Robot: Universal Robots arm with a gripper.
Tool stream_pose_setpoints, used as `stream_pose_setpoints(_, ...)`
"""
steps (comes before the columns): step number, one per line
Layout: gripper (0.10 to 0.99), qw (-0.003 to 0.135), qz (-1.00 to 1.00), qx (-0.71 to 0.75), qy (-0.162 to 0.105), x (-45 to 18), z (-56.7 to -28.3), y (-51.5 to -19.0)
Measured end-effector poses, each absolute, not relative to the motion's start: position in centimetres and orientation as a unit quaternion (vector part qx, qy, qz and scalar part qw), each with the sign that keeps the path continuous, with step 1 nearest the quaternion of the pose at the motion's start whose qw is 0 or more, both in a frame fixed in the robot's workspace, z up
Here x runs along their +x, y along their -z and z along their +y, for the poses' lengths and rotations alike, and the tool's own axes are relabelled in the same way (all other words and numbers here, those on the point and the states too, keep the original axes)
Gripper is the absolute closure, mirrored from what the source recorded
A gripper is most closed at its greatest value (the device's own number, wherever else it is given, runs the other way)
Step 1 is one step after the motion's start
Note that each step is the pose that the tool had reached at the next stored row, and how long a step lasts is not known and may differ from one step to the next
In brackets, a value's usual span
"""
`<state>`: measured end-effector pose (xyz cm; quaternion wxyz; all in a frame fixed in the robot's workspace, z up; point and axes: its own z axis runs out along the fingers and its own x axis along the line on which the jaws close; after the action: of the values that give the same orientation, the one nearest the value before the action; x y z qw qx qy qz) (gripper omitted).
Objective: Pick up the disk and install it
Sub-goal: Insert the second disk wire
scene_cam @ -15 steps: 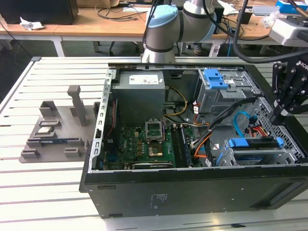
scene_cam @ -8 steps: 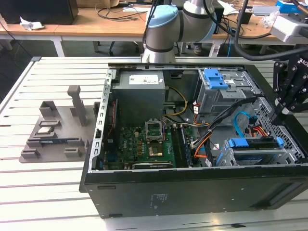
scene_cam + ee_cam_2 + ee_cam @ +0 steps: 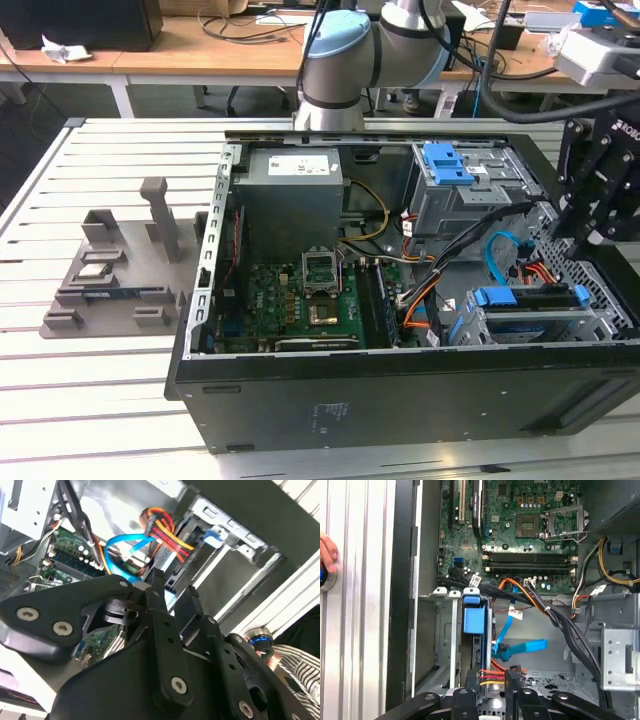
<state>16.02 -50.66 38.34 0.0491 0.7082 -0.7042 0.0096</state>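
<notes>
The disk [image 3: 528, 300] sits on edge in the grey drive cage [image 3: 480, 330] at the front corner of the open computer case, on the exterior view's right. Its blue carrier handle [image 3: 474, 618] points toward the motherboard. Red and yellow power wires [image 3: 492, 672] run to its rear end. My gripper [image 3: 585, 232] hangs above the case's right wall, a little above and beyond the cage and apart from the disk. Its black fingers [image 3: 156, 597] stand apart with nothing between them. In the first wrist view the gripper [image 3: 492, 692] hovers over the disk's cabled end.
A second cage with a fixed blue bracket [image 3: 447, 163] stands behind. Blue data cables [image 3: 520, 647] and black cable bundles cross the case. A grey fixture [image 3: 110, 280] holding a chip and a memory stick lies on the exterior view's left. A hand [image 3: 326, 555] rests on a button beside the case.
</notes>
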Motion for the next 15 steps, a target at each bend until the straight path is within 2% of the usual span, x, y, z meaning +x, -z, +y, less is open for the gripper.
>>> stream_pose_setpoints(10,0.725,0.049,-0.689,0.723,-0.011,14.5,-50.2,-36.8)
stream_pose_setpoints(11,0.804,0.049,-0.689,0.723,-0.011,14.5,-50.2,-36.8)
stream_pose_setpoints(12,0.925,0.049,-0.689,0.723,-0.011,14.5,-50.2,-36.8)
stream_pose_setpoints(15,0.925,0.049,-0.689,0.723,-0.011,14.5,-50.2,-36.8)
